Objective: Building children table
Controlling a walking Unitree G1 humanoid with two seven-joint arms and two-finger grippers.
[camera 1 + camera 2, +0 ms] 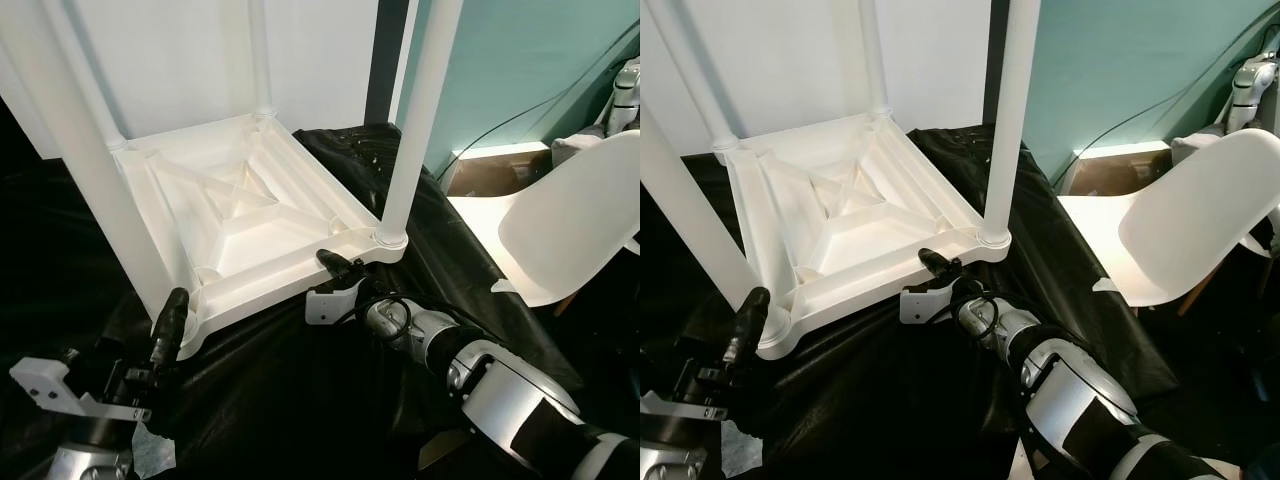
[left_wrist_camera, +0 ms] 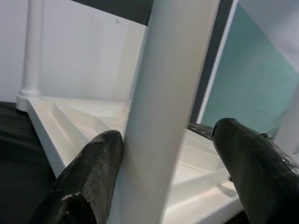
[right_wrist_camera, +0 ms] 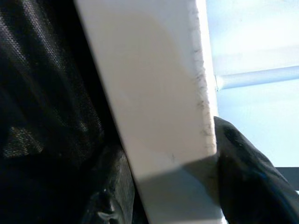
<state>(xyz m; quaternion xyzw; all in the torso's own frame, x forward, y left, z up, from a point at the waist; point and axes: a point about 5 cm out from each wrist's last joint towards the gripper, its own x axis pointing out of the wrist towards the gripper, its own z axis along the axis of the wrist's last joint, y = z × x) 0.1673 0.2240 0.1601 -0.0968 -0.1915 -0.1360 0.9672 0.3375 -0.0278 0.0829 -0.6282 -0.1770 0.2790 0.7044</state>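
Note:
A white children's table (image 1: 290,275) lies upside down on a black sheet (image 1: 300,390), its round legs pointing up. My left gripper (image 2: 168,154) is at the near-left corner, open, with its black fingers (image 1: 170,322) either side of that corner's leg (image 1: 90,170). One finger touches the leg and the other stands off it. My right gripper (image 1: 335,265) is at the table's near rim, close to the near-right leg (image 1: 420,110). In the right wrist view the white rim (image 3: 159,107) sits between its fingers (image 3: 243,168), which are closed on it.
A white shell chair (image 1: 570,220) stands to the right, close to the sheet's edge. Behind it are a brown box (image 1: 500,165), a cable, a teal wall and another robot's grey arm (image 1: 625,95). A white wall rises behind the table.

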